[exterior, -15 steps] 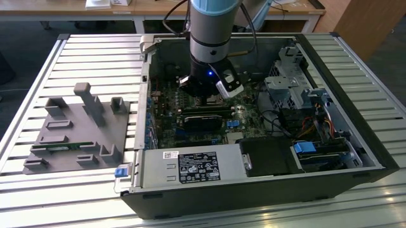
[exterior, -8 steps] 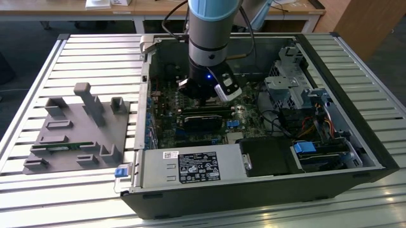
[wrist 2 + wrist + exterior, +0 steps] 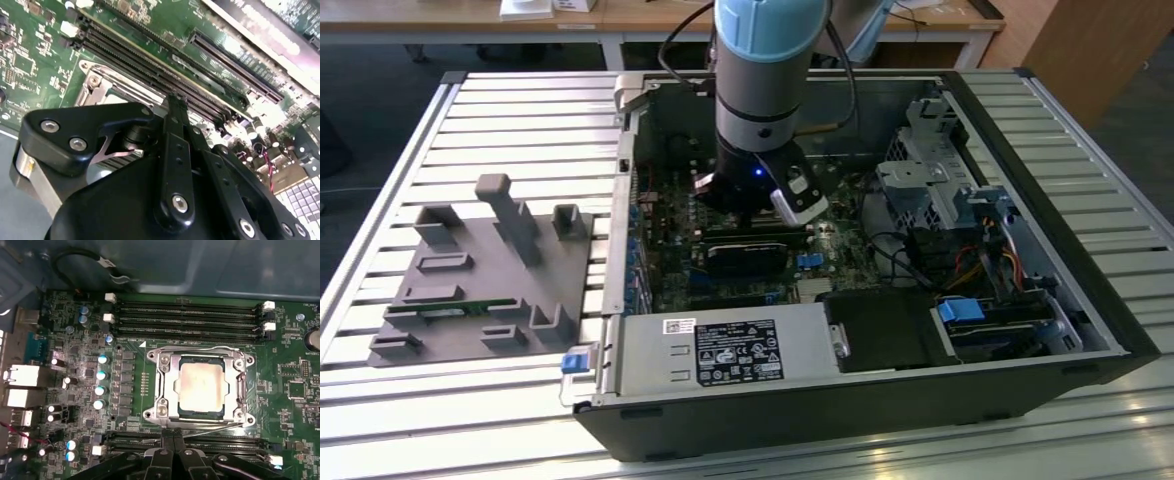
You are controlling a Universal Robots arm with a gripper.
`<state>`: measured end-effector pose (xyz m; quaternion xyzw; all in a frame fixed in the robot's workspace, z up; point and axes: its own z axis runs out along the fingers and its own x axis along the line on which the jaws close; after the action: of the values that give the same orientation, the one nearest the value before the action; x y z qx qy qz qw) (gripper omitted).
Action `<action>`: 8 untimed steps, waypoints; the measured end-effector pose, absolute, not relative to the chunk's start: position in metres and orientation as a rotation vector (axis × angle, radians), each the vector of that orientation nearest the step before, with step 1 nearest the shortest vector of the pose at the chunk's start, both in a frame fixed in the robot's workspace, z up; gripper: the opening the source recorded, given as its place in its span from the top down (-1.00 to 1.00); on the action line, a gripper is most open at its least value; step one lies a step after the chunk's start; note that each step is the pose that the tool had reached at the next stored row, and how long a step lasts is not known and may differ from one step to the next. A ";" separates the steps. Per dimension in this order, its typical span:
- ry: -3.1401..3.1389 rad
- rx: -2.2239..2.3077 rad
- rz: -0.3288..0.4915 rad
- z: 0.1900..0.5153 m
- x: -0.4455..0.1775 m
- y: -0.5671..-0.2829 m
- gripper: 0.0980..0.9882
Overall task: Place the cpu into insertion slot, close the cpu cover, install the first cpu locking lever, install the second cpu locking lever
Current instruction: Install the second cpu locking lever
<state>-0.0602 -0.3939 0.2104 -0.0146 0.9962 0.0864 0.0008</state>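
Jaws (image 3: 174, 442) (shut) beside cpu cover (image 3: 165, 385), slatted table (image 3: 520, 110).

Silvery cpu (image 3: 201, 386) seated flat in the insertion slot (image 3: 172, 362), cpu cover (image 3: 165, 385) closed over its edges.

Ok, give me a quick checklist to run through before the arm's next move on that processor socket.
1. cpu lying flat in the insertion slot: ok.
2. cpu cover down over the cpu, framing it: ok.
3. Near wire lever, on the gripper's side of the socket, latched: cannot tell.
4. Far wire lever, on the opposite side, latched: cannot tell.
5. gripper at the near lever's edge of the socket: ok.
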 end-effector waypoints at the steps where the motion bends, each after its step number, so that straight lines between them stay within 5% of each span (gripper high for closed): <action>1: 3.127 -0.046 0.281 0.210 -0.061 -0.394 0.96; 8: 3.121 -0.046 0.334 0.208 -0.070 -0.397 0.96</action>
<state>-0.0695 -0.3965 0.2082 -0.0147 0.9942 0.1062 0.0012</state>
